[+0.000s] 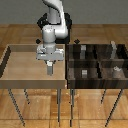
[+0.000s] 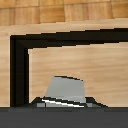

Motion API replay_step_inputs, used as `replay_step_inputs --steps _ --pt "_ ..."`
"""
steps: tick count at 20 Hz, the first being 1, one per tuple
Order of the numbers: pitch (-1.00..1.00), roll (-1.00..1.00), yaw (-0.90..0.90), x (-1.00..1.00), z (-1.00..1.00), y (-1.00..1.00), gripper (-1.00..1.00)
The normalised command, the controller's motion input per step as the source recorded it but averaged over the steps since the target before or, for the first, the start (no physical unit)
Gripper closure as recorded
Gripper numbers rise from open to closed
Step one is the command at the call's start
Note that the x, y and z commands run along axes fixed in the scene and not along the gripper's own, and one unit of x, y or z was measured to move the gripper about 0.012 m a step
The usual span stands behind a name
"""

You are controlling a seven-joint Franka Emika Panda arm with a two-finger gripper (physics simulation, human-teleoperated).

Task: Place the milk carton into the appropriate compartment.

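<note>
Claw was closed on the milk carton — carton hung upright above the light tray. Dark divider bin sat at 3 o'clock (small grey items inside). Advice: lift clear of both walls, traverse level — keep the grip firm.

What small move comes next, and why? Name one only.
Probably lift straight up a little. The gripper appears shut on the milk carton, which hangs low inside the light tray. The dark divided bin sits toward the exterior view's right, past the tray wall, so carrying the carton sideways now could catch that wall.
</note>
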Motion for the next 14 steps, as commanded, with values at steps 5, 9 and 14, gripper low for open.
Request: replay_step_inputs --steps 5,9,14 --pt "0.00 0.00 0.00 0.00 1.00 0.00 1.00" --pt "0.00 0.00 0.00 0.00 1.00 0.00 1.00" --pt "0.00 0.00 0.00 0.00 1.00 0.00 1.00"
